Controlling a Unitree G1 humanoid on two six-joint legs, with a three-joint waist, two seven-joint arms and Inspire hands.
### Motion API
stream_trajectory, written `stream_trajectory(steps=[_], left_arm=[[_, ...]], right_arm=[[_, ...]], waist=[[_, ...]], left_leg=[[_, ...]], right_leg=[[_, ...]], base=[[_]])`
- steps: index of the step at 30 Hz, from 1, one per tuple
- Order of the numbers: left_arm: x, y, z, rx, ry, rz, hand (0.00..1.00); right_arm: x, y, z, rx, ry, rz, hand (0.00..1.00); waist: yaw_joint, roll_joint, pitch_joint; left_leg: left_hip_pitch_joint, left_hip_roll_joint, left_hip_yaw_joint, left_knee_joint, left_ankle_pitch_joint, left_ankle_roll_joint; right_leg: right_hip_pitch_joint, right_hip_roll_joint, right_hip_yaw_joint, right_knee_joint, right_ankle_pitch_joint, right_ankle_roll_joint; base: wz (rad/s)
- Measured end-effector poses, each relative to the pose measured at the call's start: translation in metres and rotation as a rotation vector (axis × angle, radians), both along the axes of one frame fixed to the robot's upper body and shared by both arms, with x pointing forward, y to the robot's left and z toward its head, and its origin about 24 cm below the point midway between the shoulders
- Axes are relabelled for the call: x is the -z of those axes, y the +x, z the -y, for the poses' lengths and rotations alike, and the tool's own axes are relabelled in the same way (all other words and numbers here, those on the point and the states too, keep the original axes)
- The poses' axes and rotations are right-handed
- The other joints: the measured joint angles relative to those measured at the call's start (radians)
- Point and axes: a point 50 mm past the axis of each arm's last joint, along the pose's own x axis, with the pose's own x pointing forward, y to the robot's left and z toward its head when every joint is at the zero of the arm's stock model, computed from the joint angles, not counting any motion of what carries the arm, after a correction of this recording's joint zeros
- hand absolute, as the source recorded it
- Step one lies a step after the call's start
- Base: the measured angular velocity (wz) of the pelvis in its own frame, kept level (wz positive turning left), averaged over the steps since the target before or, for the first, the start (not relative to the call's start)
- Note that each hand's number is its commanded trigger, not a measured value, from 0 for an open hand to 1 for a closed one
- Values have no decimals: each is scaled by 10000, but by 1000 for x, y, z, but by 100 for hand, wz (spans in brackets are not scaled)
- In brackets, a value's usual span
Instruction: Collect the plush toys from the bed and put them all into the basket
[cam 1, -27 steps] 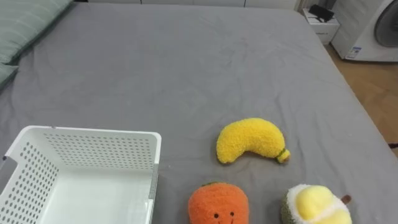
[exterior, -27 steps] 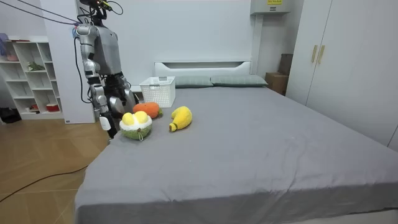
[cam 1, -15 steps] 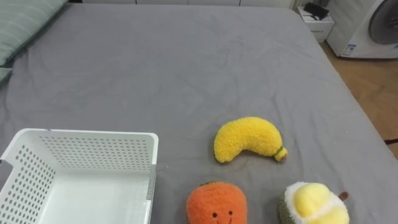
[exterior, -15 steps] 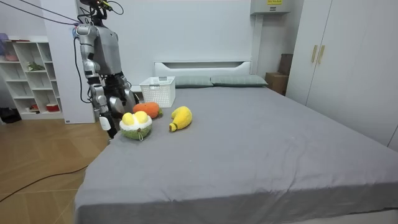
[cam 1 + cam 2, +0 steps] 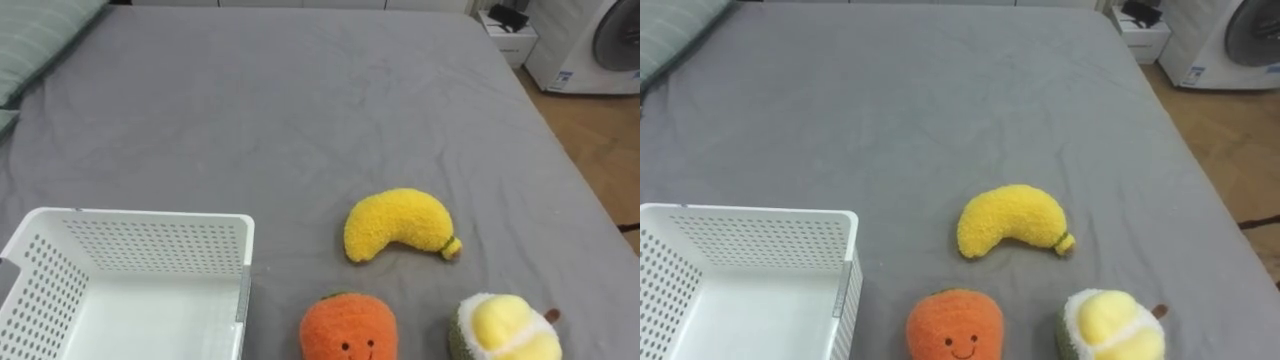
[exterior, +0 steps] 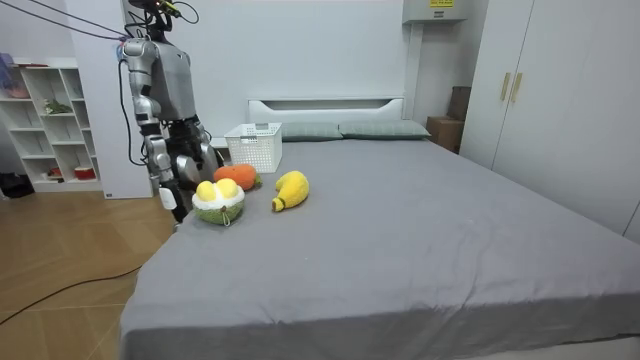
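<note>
Grey sheets cover the bed (image 5: 300, 100), and the robot stands at its long side, close against the edge, in the room view's left. Its right hand (image 6: 167, 193) hangs low beside the mattress, holding nothing I can make out; whether it is open or closed I cannot tell. Nearest that hand lies a round green-and-yellow plush toy (image 5: 505, 328), just beside it on the sheet at the bed's near edge. A little farther from the hand, toward the robot's left, sits an orange plush toy (image 5: 348, 325) with a small face, near the green-and-yellow one but apart from it. Farther still to that side stands a white perforated basket (image 5: 150, 228), upright, with nothing visible inside it; its corner is close to the orange toy without touching. Beyond the two round toys, deeper onto the bed from the hand, lies a yellow plush banana (image 5: 395, 222), curved, its dark tip pointing to the robot's right. All three toys rest on the sheet, outside the basket. Past them the bed runs bare to a pale green pillow (image 5: 40, 35) at the far left. Off the far right corner stand a small white cabinet (image 5: 503, 40) and a washing machine (image 5: 590, 45) on the wooden floor (image 5: 590, 130).
</note>
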Motion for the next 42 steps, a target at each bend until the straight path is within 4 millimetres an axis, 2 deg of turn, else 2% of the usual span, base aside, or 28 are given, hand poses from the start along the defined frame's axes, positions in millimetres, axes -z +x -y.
stream_trajectory(steps=[4, 6, 9, 15, 19, 22, 25, 29, 33, 37, 39, 42], left_arm=[[0, -1, -1, -83, 23, 5, 0], [-2, -4, -6, -611, 222, 109, 0], [-4, -8, -14, -1346, 706, 237, 0], [-6, -10, -21, -1548, 955, 237, 0], [-7, -12, -25, -1580, 1067, 162, 0], [-9, -13, -29, -1582, 1164, 164, 0], [-10, -13, -32, -1550, 1245, 177, 0], [-10, -13, -32, -1528, 1254, 211, 0], [-10, -11, -32, -1359, 1231, 324, 0], [-10, -12, -31, -1346, 1218, 374, 0], [-10, -9, -32, -1337, 1266, 446, 0], [-10, -7, -31, -1272, 1353, 571, 0]], right_arm=[[0, -7, 3, 830, -159, -126, 0], [-1, -17, 8, 1858, -382, -281, 0], [-2, -30, 14, 3225, -677, -554, 0], [-6, -54, 22, 4881, -1014, -1338, 0], [-7, -52, 28, 5459, -1194, -1429, 0], [-7, -44, 33, 5831, -1372, -1313, 0], [-11, -25, 45, 5941, -1799, -865, 0], [-21, 13, 65, 5583, -2679, 618, 0], [-36, 50, 78, 4407, -3587, 1931, 0], [-45, 68, 83, 3762, -4198, 2548, 0], [-51, 79, 84, 3444, -4569, 2854, 0], [-58, 93, 83, 2753, -5042, 3224, 0]], waist=[[-72, -86, -11], [-136, -101, -59], [-290, -207, -90], [-320, -298, -63], [-324, -361, -59], [-350, -427, -54], [-382, -444, -56], [-409, -412, -48], [-372, -412, -39], [-345, -412, -31], [-214, -381, -46], [-96, -349, -8]], left_leg=[[-6, -5, -20, -9, 0, 0], [7, -3, -22, -8, 0, 0], [18, -4, -11, -9, 0, 0], [114, 7, 127, -39, 0, 0], [175, 17, 247, -70, 0, 0], [174, 4, 265, -61, 2, 3], [167, -4, 284, -49, 2, 5], [139, 0, 290, -53, 2, 5], [5, 5, 293, -16, 3, 7], [-5, 7, 295, -50, 3, 6], [-37, 5, 315, -88, 3, 7], [-48, 8, 353, -92, 3, 7]], right_leg=[[21, -20, -78, -17, -3, 3], [32, -18, -64, -16, -4, 3], [42, -15, -26, -8, -4, 3], [39, 14, 167, 28, -4, 3], [13, 27, 244, 62, -3, 2], [-19, 10, 240, 164, -2, 5], [-40, 0, 242, 166, 5, 17], [-100, 6, 255, 143, 4, 18], [-216, 5, 261, 159, 6, 16], [-203, 7, 275, 152, 6, 16], [-334, 19, 292, 163, 6, 16], [-358, 27, 325, 154, 8, 16]], base=[[5], [0], [0], [-5], [-10], [-1], [0], [0], [0], [0], [-6], [-4]])
